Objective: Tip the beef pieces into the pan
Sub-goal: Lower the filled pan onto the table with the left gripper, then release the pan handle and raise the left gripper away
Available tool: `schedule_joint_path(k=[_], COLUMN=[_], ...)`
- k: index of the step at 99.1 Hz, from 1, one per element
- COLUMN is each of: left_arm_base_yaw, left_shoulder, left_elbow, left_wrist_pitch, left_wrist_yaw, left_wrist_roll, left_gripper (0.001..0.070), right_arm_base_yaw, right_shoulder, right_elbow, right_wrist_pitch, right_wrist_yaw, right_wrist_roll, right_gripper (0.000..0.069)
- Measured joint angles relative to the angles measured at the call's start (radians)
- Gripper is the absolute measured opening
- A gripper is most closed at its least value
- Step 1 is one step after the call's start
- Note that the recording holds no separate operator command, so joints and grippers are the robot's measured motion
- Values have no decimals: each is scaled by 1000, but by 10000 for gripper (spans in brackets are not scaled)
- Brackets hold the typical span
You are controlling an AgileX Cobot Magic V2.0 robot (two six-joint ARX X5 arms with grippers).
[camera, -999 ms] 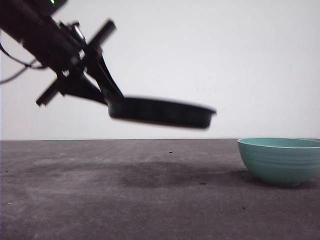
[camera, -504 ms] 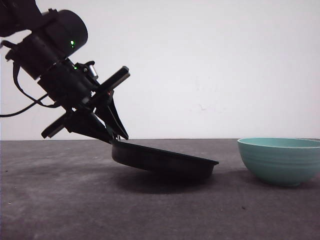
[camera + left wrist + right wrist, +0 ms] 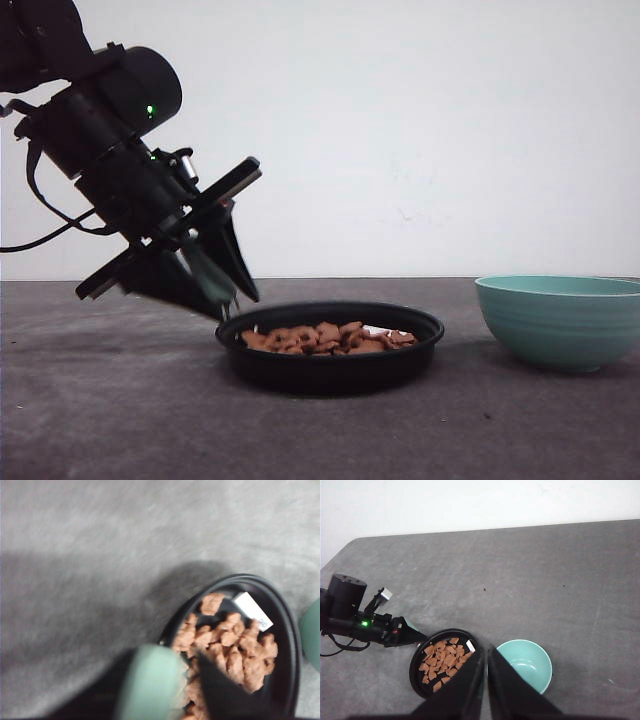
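While its fingers blur, the left gripper (image 3: pixel 228 290) clamps a mint utensil at the rim of the pan (image 3: pixel 330 360), which sits flat on the table (image 3: pixel 120 400) holding the beef pieces (image 3: pixel 325 338); right of it stands 1 teal bowl (image 3: pixel 560 320), edge cropped. Right gripper (image 3: pixel 486 680) fingers nearly meet, empty.

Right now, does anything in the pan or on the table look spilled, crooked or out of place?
One oddity: a small white tag lies in the pan beside the beef pieces, near the rim. Otherwise the pan sits flat, I see no pieces spilled on the table, and the teal bowl stands upright, apart from the pan.
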Motion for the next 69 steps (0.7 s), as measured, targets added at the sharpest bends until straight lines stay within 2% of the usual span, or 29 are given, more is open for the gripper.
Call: schedule_joint_path(k=[5, 10, 28, 35, 45, 58, 69], left_arm_base_yaw=[0, 0, 0, 0, 0, 0, 0], left_shoulder=[0, 0, -5, -34, -123, -285, -439], left_elbow=[0, 0, 0, 0, 0, 0, 0], left_wrist_pitch=[1, 0, -31, -51, -79, -131, -177], left_wrist_yaw=[0, 0, -4, -34, -110, -248, -359], left_wrist_roll=[-13, -20, -42, -46, -47, -28, 27], left_gripper=[425, 505, 694, 696, 696, 696, 696], right_arm_base_yaw=[0, 0, 0, 0, 0, 0, 0], right_shoulder=[0, 0, 0, 0, 0, 1, 2], right_elbow=[0, 0, 0, 0, 0, 0, -5], right_wrist_pitch=[0, 0, 0, 0, 4, 24, 59], right_wrist_yaw=[0, 0, 0, 0, 4, 31, 64], right_wrist_roll=[0, 0, -1, -5, -18, -41, -66], right_gripper=[10, 10, 10, 10, 10, 10, 10])
